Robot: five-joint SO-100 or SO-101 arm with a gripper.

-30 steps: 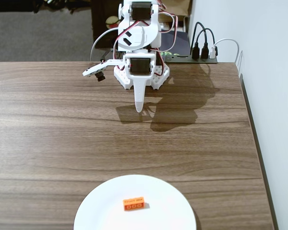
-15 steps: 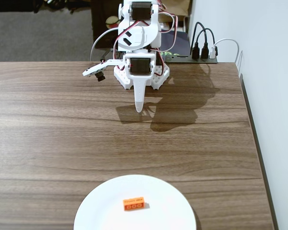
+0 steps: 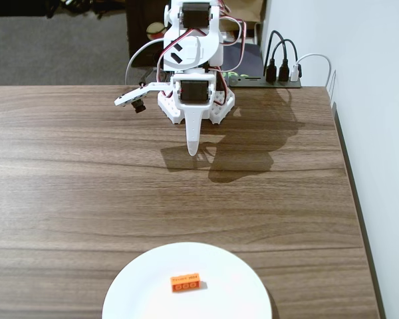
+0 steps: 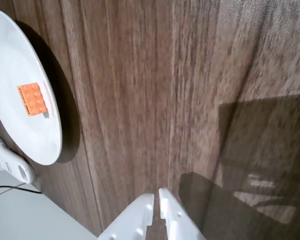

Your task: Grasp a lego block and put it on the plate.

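One lego block (image 3: 185, 283) lies on the plate (image 3: 139, 286) at the near edge of the table (image 3: 66, 179) in the fixed view, well apart from the gripper (image 3: 193, 149), which holds nothing. In the wrist view the block (image 4: 32, 99) sits on its side on the plate (image 4: 10, 60) at the far left, and the gripper (image 4: 155, 200) shows its two white fingertips almost touching, only a thin slit between them. The arm is folded back over its base at the far edge, gripper pointing down just above the wood. Bare tabletop spans the stretch between gripper and plate; the table's right edge runs beside a white wall (image 3: 379, 133).
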